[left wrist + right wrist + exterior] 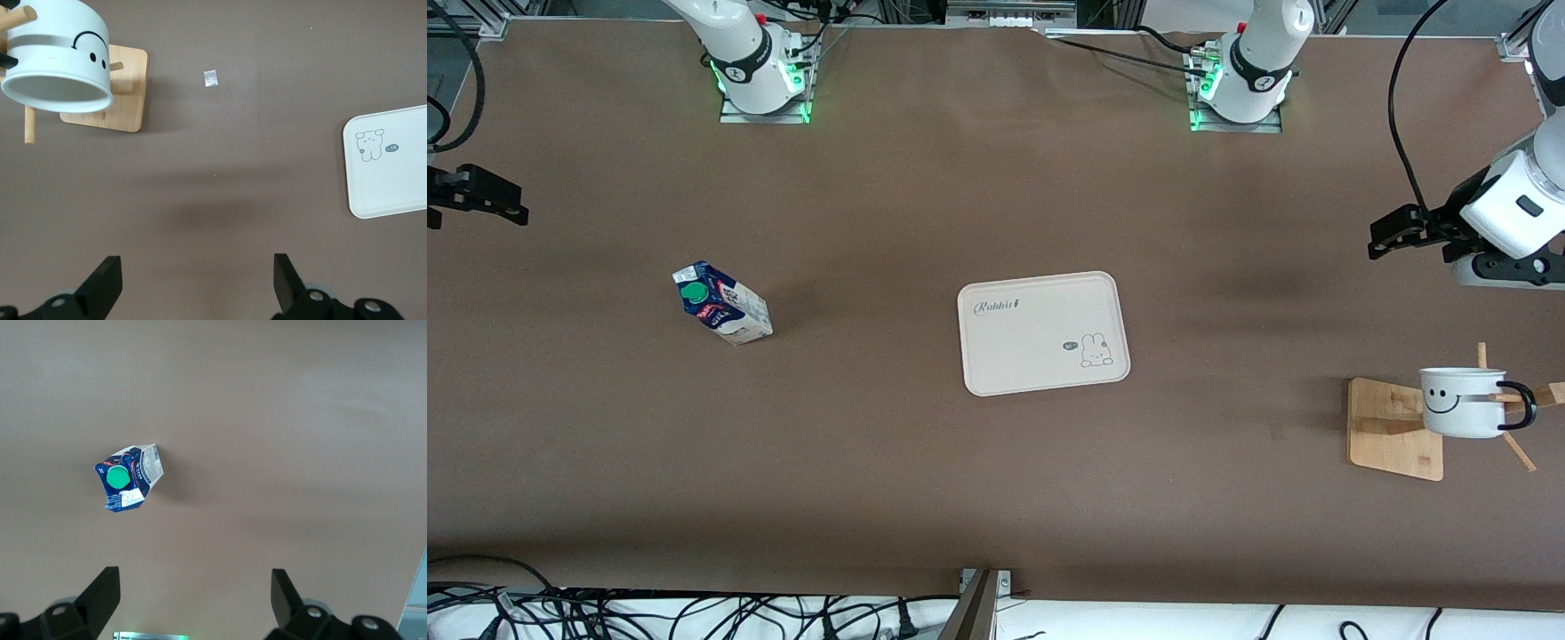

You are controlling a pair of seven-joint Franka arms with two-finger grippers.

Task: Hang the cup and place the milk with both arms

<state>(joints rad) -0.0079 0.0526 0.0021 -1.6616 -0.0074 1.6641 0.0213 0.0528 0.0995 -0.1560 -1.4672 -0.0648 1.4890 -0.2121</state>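
Observation:
The white cup [1458, 404] with the smiley face hangs by its black handle on a peg of a wooden rack [1387, 436] at the left arm's end of the table. It also shows in the left wrist view [57, 57]. My left gripper [1392, 233] is open and empty in the air, apart from the cup; its jaws stand wide over bare table [197, 280]. The milk [722, 302] stands upright on the table toward the right arm's end, green cap up [127, 479]. My right gripper [507, 209] is open and empty [193, 597], up in the air, apart from the milk.
A cream tray [1040, 333] with a rabbit drawing lies at the table's middle; its corner shows in the left wrist view [387, 180]. The rack's wooden base [123, 100] lies flat under the cup. A small white scrap [211, 78] lies on the table beside the rack.

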